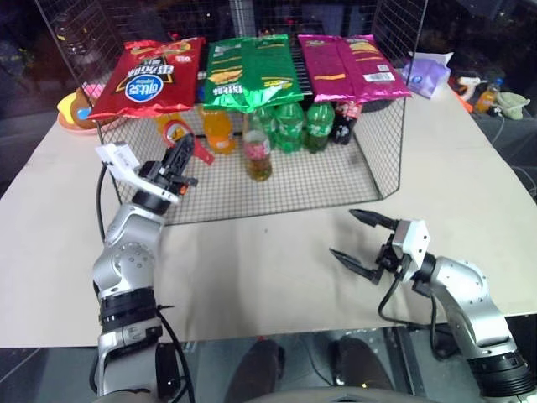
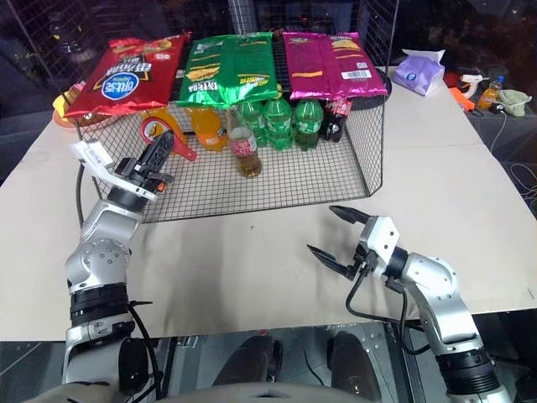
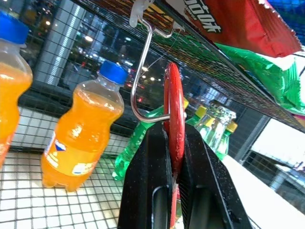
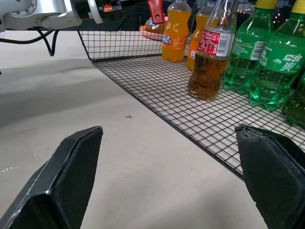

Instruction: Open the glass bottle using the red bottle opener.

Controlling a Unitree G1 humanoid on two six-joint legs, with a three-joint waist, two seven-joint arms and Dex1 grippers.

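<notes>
Left gripper (image 1: 178,164) is clamped on the red bottle opener (image 1: 200,149) at the left front of the wire rack (image 1: 336,189). In the left eye view the opener's ring end sits near the top of the rack, and the glass bottle (image 1: 257,151) stands upright on the rack floor, to the right of that gripper and a little deeper in, in front of the green bottles (image 1: 289,126). The right gripper (image 1: 362,243) hovers wide open and empty over the tabletop (image 1: 470,176), outside the rack's front edge — the bottle is up and to its left.

The right eye view shows the same layout.

From the left wrist, the opener runs edge-on between the closed fingers (image 3: 143,191), and a metal hook (image 3: 140,71) hanging from the rack top appears to pass through its ring — I can't be sure it is free yet.

From the right wrist, the bottle stands with its long axis vertical, straight ahead between the spread fingers (image 4: 71,171). The right arm looks better placed to steady it, the left to bring the opener across to the cap.
</notes>
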